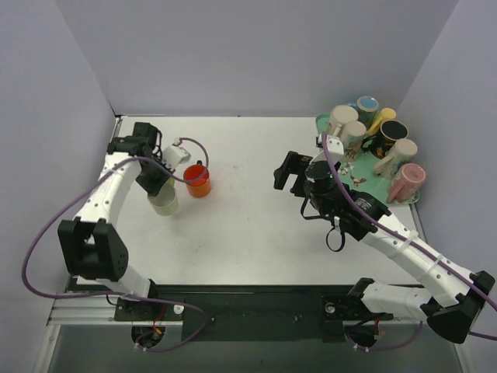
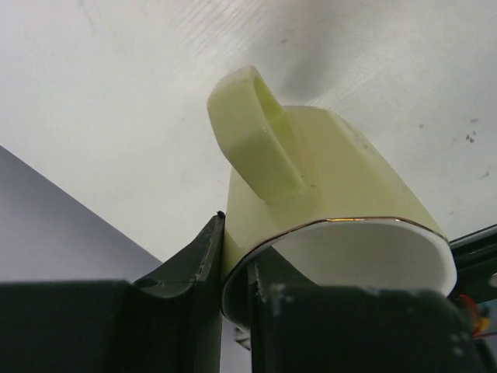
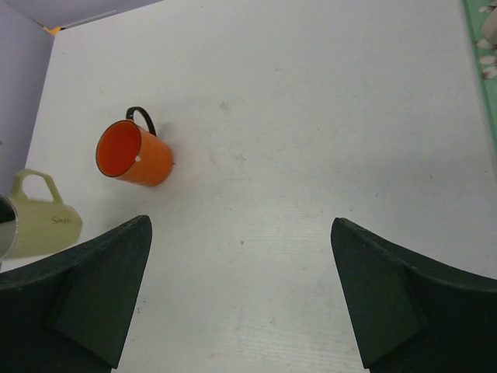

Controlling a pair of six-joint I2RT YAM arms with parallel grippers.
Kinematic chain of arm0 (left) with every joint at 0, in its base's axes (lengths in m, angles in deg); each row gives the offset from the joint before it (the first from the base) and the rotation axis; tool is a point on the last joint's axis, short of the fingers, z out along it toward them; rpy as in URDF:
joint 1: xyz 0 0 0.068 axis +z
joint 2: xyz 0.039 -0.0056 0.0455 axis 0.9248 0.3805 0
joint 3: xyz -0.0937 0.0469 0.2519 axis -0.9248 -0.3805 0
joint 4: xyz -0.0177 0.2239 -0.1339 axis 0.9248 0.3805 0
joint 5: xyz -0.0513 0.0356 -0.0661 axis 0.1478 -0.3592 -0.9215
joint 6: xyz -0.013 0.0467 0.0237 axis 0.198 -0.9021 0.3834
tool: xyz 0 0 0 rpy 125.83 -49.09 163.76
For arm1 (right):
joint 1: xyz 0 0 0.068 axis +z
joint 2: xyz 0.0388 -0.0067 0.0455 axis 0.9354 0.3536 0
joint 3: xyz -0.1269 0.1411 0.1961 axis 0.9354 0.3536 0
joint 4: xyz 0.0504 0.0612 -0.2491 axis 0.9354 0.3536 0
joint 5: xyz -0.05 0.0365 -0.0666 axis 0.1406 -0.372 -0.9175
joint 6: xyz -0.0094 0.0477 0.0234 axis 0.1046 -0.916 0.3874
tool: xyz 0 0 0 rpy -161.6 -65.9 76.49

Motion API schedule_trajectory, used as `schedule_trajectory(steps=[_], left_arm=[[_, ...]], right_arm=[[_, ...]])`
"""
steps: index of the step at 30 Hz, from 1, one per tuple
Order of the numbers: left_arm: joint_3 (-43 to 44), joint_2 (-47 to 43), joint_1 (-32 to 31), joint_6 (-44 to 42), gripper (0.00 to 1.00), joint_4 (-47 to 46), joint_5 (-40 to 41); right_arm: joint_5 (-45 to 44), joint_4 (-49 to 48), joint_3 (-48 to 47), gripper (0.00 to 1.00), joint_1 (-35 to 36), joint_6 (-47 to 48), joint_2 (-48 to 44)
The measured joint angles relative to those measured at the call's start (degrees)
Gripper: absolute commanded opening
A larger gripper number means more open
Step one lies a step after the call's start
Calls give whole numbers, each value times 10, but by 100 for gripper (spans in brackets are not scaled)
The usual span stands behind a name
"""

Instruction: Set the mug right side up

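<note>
A pale yellow-green mug (image 1: 164,201) is held roughly upright above the left of the table, mouth up. My left gripper (image 1: 156,182) is shut on its rim. In the left wrist view one finger sits outside the mug (image 2: 326,194) wall and the other inside, with the gripper (image 2: 237,260) pinching the rim beside the handle. An orange mug (image 1: 197,180) stands upright just right of it, mouth up. My right gripper (image 3: 241,295) is open and empty above mid-table; its view shows the orange mug (image 3: 133,154) and the pale mug (image 3: 43,221).
A green tray (image 1: 359,168) at the back right holds several mugs, most standing. The right arm (image 1: 342,202) reaches in front of it. Grey walls close in the table on the left, back and right.
</note>
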Motion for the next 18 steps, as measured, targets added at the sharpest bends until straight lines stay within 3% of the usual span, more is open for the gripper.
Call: schedule_trajectory(steps=[3,7,11,18], left_arm=[[70,99,93,75,0,31,-31],[141,188,168,148,0,28,-34],[228,273,171,200,0,29,-44],[259,352,160,252,0,-2,-59]], right_arm=[[-2,12,11,94,-14,7,-2],[-1,21,28,93,-45,12,-11],[2,24,51,92,-100,13,-28],[-13,36,101,92,-209,14,-62]])
